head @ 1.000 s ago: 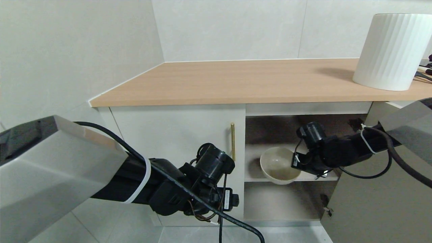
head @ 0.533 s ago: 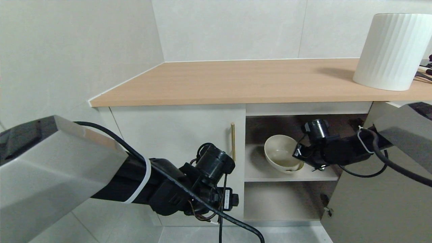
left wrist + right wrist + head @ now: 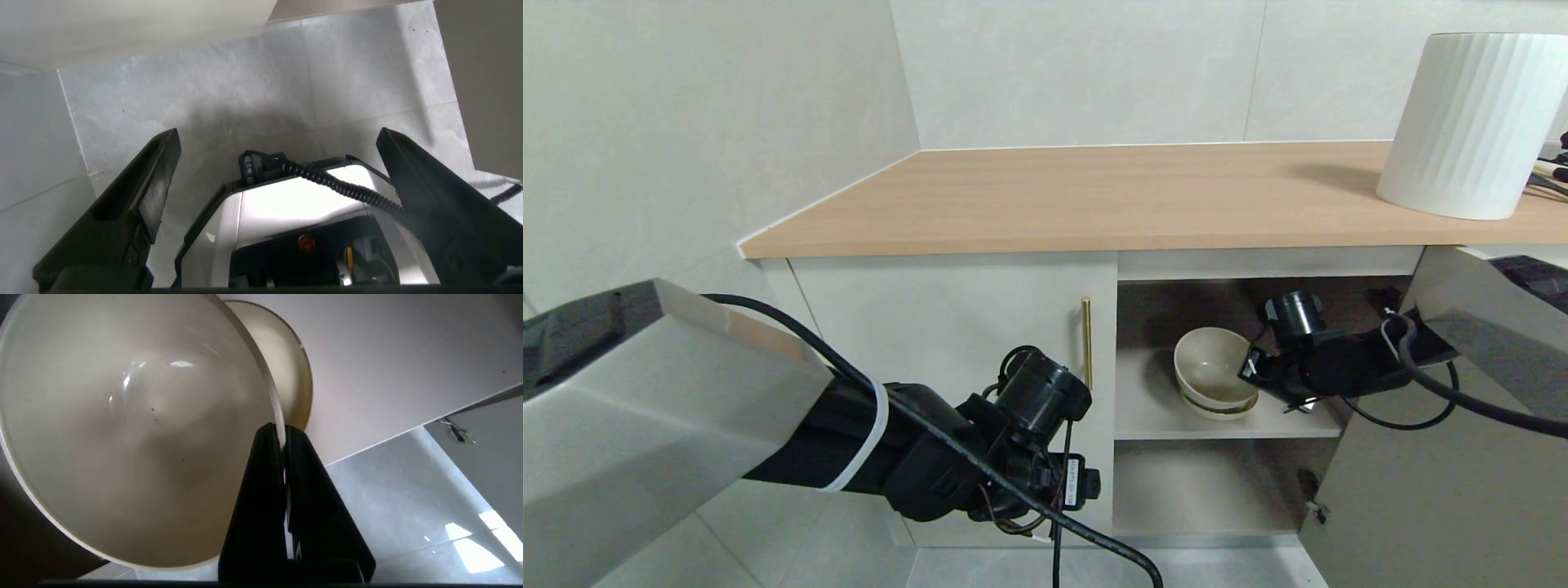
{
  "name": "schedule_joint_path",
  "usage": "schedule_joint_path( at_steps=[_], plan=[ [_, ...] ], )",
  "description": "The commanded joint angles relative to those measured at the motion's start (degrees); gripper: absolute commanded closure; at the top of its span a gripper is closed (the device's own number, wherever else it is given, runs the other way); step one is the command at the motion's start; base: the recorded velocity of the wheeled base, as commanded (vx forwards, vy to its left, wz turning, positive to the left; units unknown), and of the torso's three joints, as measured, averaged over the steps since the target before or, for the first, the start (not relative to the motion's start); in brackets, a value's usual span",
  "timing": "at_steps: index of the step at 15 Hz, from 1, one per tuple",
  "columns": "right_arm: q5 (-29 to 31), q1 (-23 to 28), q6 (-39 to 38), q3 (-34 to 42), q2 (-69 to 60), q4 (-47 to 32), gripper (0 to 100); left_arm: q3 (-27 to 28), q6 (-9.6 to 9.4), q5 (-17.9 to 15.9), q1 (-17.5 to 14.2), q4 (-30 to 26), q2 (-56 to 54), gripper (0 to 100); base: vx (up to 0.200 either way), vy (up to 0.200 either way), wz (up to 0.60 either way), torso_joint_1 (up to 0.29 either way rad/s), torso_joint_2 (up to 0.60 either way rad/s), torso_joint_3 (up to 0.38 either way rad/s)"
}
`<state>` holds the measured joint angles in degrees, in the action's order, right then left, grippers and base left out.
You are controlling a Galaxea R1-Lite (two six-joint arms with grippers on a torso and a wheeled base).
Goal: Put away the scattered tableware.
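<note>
While the left arm fills the lower left of the head view, the left gripper (image 3: 278,139) points at the pale floor, its jaws spread wide and holding nothing. Just behind it is the closed cabinet door with its brass handle (image 3: 1085,343). Past that door's edge the compartment is open. A strip of shelf (image 3: 1147,408) shows between the door and the bowl (image 3: 1213,367), with a lower bay beneath. The bowl is in the centre right of the frame, back from the shelf's front edge. It is cream, smooth and glossy inside, and tilted over a second cream dish (image 3: 1218,411) lying on the shelf. The right gripper (image 3: 1251,371) is clamped on the bowl's right rim. The open door (image 3: 1421,490) flanks the arm, and a white ribbed container (image 3: 1470,122) stands on the wooden countertop (image 3: 1094,196) at upper right.
</note>
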<state>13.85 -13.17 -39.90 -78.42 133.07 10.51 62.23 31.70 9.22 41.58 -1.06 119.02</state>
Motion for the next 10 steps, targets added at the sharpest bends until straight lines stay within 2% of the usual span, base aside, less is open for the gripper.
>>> schedule_joint_path(
  at_steps=[1,10],
  plan=[
    [0.04,0.07,0.09,-0.33,1.05,0.04,100,-0.01,0.03,0.01,-0.01,0.01,0.16,0,0.0,0.0,0.0,0.0,0.0,0.0],
    [1.53,1.21,0.17,-1.65,3.25,0.04,100,-0.01,0.03,0.1,-0.01,0.09,0.16,0,0.0,0.0,0.0,0.0,0.0,0.0]
  ],
)
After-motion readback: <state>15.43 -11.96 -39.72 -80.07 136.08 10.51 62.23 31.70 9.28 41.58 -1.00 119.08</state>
